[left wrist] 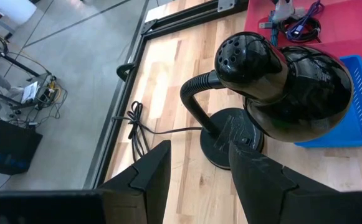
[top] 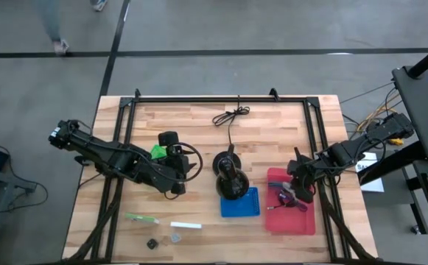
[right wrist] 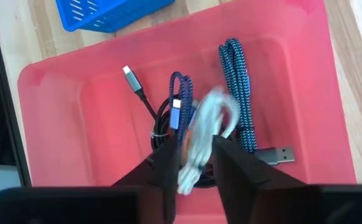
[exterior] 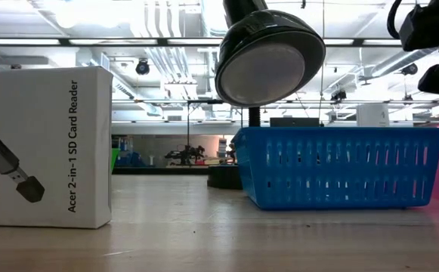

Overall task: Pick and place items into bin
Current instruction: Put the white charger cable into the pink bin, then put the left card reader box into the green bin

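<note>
While poised above the red bin (top: 302,221) at lower right of the high view, shows the right gripper (right wrist: 193,146) with fingers slightly parted, gripping nothing firmly. Finds a blurred white cable (right wrist: 200,130) in the gap at the fingertips, over blue braided cables (right wrist: 237,81) on the bin floor. Places the left gripper (top: 177,168) left of centre, open and empty. Leaves a green stick (top: 140,218), white stick (top: 186,225) and two cubes (top: 152,244) at lower left.
</note>
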You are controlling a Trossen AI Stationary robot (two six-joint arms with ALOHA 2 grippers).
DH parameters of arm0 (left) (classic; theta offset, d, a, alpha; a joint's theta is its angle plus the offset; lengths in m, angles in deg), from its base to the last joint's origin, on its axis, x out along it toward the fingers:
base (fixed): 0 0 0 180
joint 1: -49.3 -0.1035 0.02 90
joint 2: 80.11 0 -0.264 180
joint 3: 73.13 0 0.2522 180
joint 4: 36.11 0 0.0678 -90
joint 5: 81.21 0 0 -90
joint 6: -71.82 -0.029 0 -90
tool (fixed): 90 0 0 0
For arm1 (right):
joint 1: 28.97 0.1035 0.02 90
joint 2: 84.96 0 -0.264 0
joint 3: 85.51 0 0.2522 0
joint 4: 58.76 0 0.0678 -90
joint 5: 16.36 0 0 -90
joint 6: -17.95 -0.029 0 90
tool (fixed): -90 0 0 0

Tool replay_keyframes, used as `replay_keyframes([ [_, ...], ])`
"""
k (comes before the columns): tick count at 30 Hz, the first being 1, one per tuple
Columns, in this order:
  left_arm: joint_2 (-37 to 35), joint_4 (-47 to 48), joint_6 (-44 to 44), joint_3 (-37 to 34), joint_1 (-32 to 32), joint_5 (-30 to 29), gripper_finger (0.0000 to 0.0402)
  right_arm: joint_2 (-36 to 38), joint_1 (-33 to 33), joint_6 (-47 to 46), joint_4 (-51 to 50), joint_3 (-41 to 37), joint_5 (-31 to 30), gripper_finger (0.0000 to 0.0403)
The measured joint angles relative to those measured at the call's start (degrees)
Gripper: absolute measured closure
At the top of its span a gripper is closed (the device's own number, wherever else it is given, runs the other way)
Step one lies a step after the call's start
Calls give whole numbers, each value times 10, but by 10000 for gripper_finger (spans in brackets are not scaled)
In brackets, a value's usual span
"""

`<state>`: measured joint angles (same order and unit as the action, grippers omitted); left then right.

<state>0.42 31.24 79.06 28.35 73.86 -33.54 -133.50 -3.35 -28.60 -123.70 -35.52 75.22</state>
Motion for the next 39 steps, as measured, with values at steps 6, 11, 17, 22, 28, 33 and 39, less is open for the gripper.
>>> replay_keyframes([
  [6, 0, 1, 0, 0, 0, 0, 255, 0, 0, 0, 5, 0, -1, 275],
  [11, 0, 1, 0, 0, 0, 0, 255, 0, 0, 19, 19, 0, -13, 261],
  [17, 0, 2, 0, -1, 0, 1, 255, 0, 0, 121, 91, 0, -94, 259],
  [22, 0, 2, 6, -2, 1, 12, 255, 0, 0, 209, 140, 0, -206, 259],
  [28, 0, 33, 47, -3, 2, 28, 255, 6, 7, 315, 245, -22, -261, 259],
  [33, 0, 70, 98, -19, 2, 28, 255, 33, 16, 432, 385, -79, -254, 264],
  [39, 0, 81, 92, -43, 2, 35, 255, 63, 16, 514, 522, -139, -253, 276],
])
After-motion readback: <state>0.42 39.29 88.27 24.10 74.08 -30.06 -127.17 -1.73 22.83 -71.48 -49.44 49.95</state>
